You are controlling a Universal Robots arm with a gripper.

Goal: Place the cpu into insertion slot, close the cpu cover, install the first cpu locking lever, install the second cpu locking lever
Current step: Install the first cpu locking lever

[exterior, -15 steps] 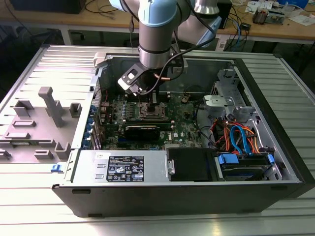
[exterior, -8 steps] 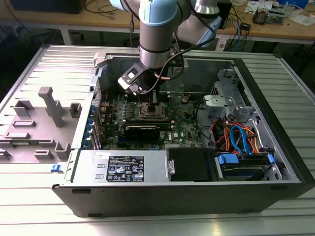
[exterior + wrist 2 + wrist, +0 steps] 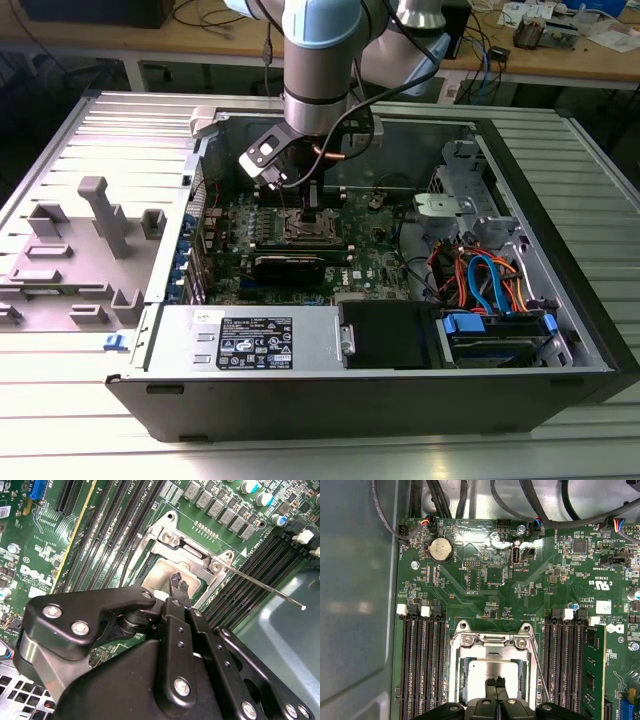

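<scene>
Silvery-tan metal shows through the square window of the cpu cover: that is the cpu, seated in its socket on the green motherboard, with the frame apparently lying flat around it. The gripper hangs directly over the cpu, its two black fingers pressed together with nothing between them (closed tips make one narrow point, suited to pushing rather than grasping). Whether they touch the cpu I cannot tell. Beside the cpu, a thin wire locking lever sticks out away from it, seemingly unlatched, so the cover is probably not clamped yet
</scene>
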